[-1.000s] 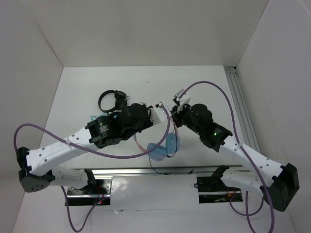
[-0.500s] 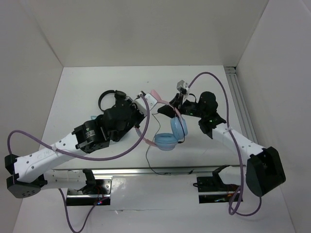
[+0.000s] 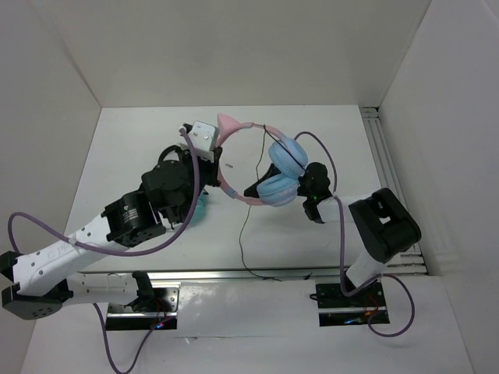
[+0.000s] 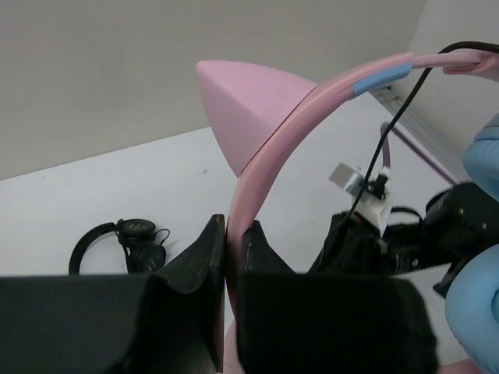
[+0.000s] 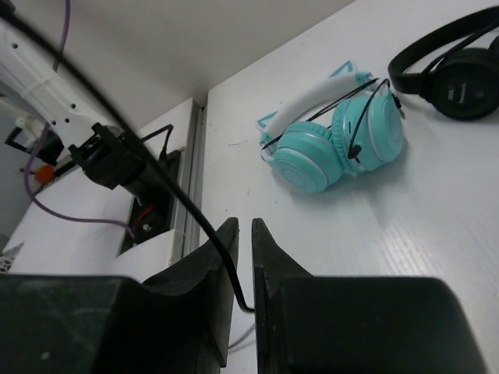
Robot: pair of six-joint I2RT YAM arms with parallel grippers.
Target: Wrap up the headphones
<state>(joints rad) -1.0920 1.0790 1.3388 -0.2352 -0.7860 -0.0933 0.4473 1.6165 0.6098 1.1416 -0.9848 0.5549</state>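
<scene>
The headphones (image 3: pixel 277 175) hang in the air, with a pink headband, a pink cat ear (image 3: pixel 228 123) and light blue ear cups. My left gripper (image 3: pixel 216 160) is shut on the headband (image 4: pixel 261 167), just below the cat ear (image 4: pixel 245 105). A blue cup (image 4: pixel 483 234) shows at the right of the left wrist view. The thin black cable (image 3: pixel 243 226) drops from the band to the table. My right gripper (image 3: pixel 254 189) sits under the cups, its jaws closed on the cable (image 5: pixel 226 253), which runs up and left out of the jaws.
Teal cat-ear headphones (image 5: pixel 335 132) lie on the table, mostly hidden under my left arm in the top view (image 3: pixel 199 206). Small black headphones (image 3: pixel 168 160) lie behind them, also in both wrist views (image 4: pixel 125 243) (image 5: pixel 456 74). A rail (image 3: pixel 386 156) runs along the right edge.
My left gripper has lifted the headphones higher and toward the back. My right arm has folded in, its gripper swinging left under the cups with the cable.
</scene>
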